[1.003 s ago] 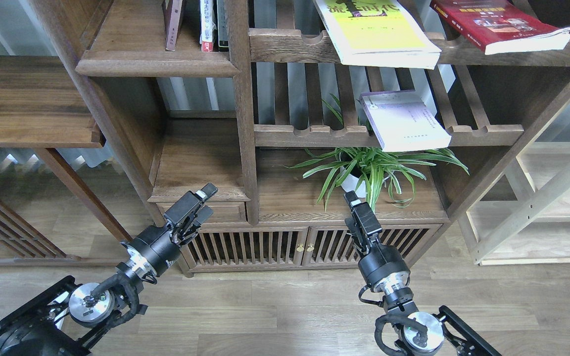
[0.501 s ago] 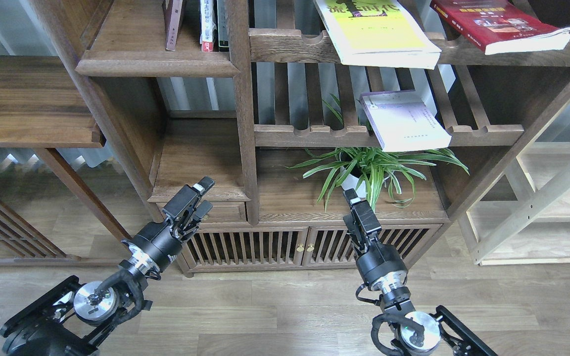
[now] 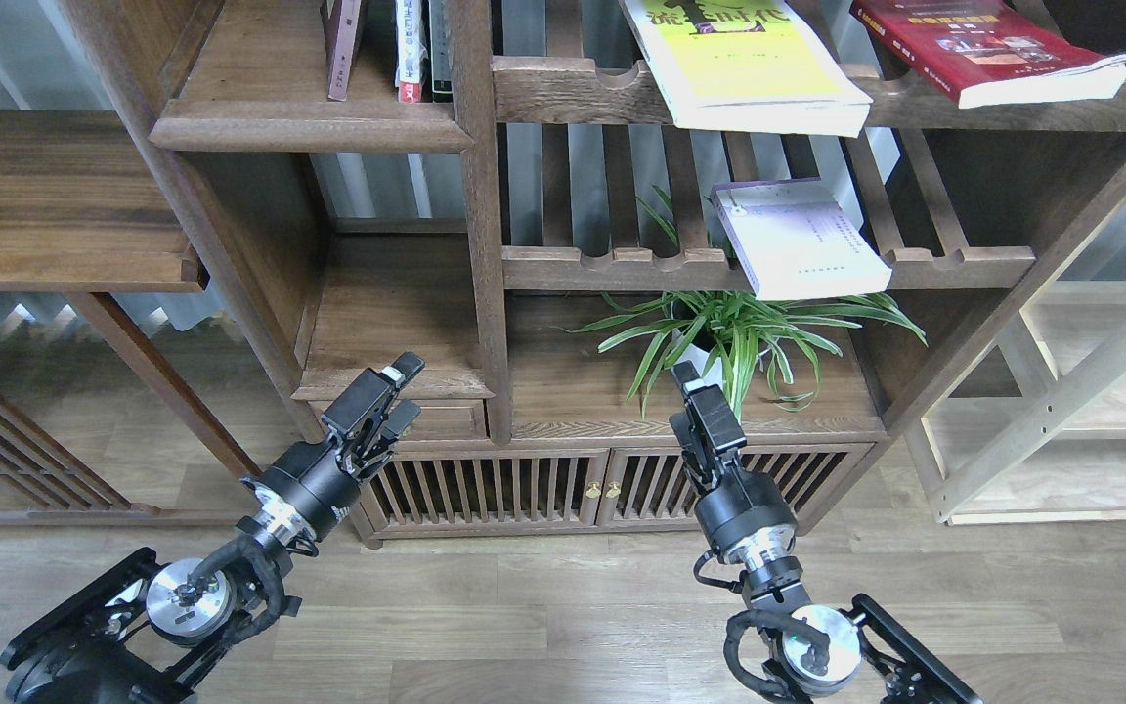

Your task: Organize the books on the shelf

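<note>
The yellow-green book (image 3: pixel 739 59) lies flat on the upper slatted rack, hanging over its front rail. The dark red book (image 3: pixel 983 44) lies on the same rack to the right. The pale lavender-white book (image 3: pixel 798 240) lies on the lower slatted rack, over its rail. The solid shelf (image 3: pixel 309 127) at upper left has a moulded front edge. My left gripper (image 3: pixel 405 389) is open and empty, low in front of the small drawer. My right gripper (image 3: pixel 685 376) is seen edge-on below the plant, holding nothing; its fingers cannot be told apart.
Several upright books (image 3: pixel 407 49) stand at the right of the solid shelf. A potted spider plant (image 3: pixel 729 337) sits on the cabinet top under the lavender book. The cabinet has slatted doors (image 3: pixel 543 489). A lighter wooden frame (image 3: pixel 1061 411) stands at right.
Both grippers have stayed nearly still. The books have not moved.
</note>
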### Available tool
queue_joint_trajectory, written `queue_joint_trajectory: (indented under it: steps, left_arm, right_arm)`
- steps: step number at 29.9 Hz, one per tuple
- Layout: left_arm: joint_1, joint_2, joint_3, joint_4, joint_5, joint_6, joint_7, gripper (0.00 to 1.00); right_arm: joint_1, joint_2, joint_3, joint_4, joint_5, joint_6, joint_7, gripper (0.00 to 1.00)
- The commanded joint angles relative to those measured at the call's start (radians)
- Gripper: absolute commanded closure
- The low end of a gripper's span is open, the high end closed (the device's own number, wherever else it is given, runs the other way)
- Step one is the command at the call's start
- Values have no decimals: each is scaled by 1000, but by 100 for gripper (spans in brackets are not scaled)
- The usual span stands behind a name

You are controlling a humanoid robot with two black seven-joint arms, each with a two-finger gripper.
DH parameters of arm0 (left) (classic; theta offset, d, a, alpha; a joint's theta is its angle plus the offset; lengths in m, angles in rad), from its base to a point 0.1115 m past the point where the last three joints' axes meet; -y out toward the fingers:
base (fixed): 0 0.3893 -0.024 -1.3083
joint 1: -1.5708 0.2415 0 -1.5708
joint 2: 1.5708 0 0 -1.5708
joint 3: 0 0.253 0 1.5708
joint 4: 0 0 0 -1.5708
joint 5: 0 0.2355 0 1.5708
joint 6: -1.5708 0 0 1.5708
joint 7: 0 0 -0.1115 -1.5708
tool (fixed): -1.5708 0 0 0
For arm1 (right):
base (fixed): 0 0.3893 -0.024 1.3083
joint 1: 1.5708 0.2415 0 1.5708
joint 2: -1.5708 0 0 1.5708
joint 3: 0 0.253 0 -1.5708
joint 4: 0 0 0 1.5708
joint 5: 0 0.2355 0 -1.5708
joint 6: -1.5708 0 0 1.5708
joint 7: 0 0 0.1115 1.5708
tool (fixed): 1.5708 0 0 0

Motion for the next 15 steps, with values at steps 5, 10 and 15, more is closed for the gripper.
queue_joint_trajectory:
  steps: [5,10,15]
  left_arm:
    - [9,2,0,2,0,0,0,1]
    - [7,0,-3,5,0,0,0,1]
    - [10,2,-15,9,-1,0,0,1]
  right_arm:
    - [0,1,-1,-8,0,5,-1,0]
    - [3,1,0,-25,0,39,2,0]
    - [4,-2,0,-28,2,39,-4,0]
